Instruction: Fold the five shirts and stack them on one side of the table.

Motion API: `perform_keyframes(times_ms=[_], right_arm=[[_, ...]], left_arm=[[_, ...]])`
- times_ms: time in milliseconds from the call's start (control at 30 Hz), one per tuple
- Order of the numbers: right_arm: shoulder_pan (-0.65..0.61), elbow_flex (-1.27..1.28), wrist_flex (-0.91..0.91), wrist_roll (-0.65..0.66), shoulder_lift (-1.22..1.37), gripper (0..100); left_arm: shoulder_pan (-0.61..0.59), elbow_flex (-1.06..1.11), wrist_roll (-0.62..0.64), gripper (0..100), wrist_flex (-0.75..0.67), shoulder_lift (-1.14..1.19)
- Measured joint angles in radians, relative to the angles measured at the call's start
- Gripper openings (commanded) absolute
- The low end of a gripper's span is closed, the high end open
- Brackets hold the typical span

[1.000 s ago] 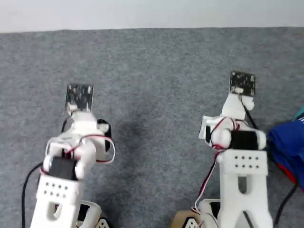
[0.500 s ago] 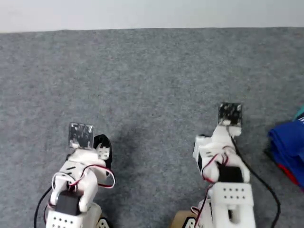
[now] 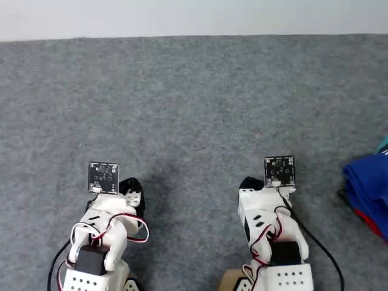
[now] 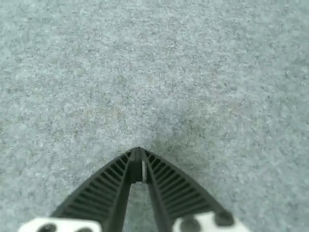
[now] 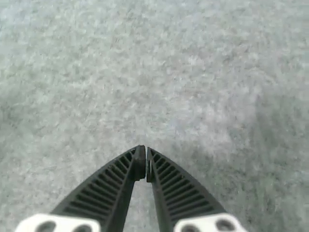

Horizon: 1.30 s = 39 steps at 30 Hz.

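Left pincer (image 4: 139, 153): closed, tips pressed together with nothing between them. It points at bare grey felt and no cloth is near it.
Right pincer (image 5: 145, 153): shut down to a hairline at the tips and holding nothing, also over bare felt. Whether either pincer touches the felt, I cannot tell.
Arms: in the high view both sit folded at the near edge, well apart, one (image 3: 100, 242) toward the picture's left and the other (image 3: 273, 242) toward its right. The two wrist views show the same felt, but the picture-left arm is my left and the picture-right arm is my right.
Stack (image 3: 367, 191): folded blue shirts with a red layer showing at the near lower edge. It lies at the bench's side edge and is cut by the frame, so its count and long axis cannot be told.
Key relation: the stack lies sideways from the arms and a little farther out. The picture-right arm is near it and the other is well apart, so any touch-up would likely fall to the nearer arm, which must first open its pincer.
Stage: judged late, since the shirts in view are already piled to one side.
Bench (image 3: 194, 91): grey felt running to a pale wall (image 3: 194, 18) at the far side.
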Motion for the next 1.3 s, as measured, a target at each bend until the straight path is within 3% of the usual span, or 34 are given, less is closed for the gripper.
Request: perform_keyframes(times_ms=[267,600,900,1100,1300], right_arm=[[-0.032,-0.002,0.233,0.000,-0.103,0.9],[-0.037,-0.003,0.440,0.006,-0.104,0.9],[-0.037,-0.003,0.459,0.006,-0.104,0.9],[-0.037,-0.003,0.459,0.006,-0.104,0.9],[-0.037,-0.003,0.459,0.006,-0.104,0.9]], left_arm=[[0.000,0.000,-0.006,0,0.023,0.000],[0.000,0.000,-0.241,0,0.187,0.000],[-0.002,0.000,-0.247,0,0.249,0.000],[-0.110,0.000,-0.247,0,0.249,0.000],[-0.123,0.000,-0.247,0,0.249,0.000]])
